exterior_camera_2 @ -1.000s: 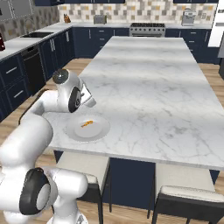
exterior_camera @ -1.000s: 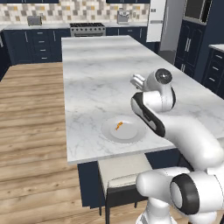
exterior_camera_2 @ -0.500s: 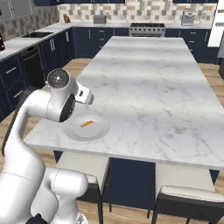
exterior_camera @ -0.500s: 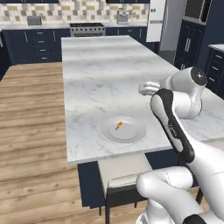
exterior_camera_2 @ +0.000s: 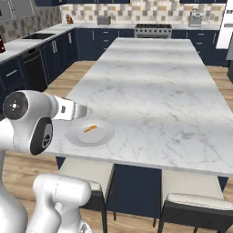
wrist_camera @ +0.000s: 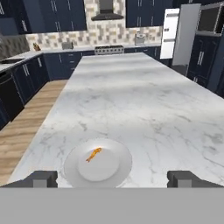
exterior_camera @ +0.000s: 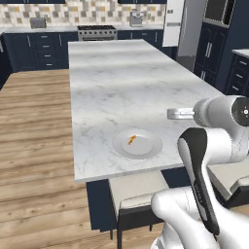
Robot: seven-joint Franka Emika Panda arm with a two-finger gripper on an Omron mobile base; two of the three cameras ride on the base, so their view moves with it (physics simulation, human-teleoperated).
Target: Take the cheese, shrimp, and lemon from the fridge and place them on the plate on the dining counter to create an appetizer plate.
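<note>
The long bench (exterior_camera: 126,82) with its white, grey-veined marble top and navy blue base carries a round, shallow white plate (exterior_camera: 138,144) near its close end. On the plate lies the shrimp (exterior_camera: 132,140), a thin curved orange sliver, a little off centre and nothing else beside it. The robot's tool (wrist_camera: 112,178) is pulled back from the bench edge and empty, its two dark tips spread wide apart with the plate seen between them. The tall pale grey fridge (exterior_camera: 189,29) stands far off beyond the bench.
</note>
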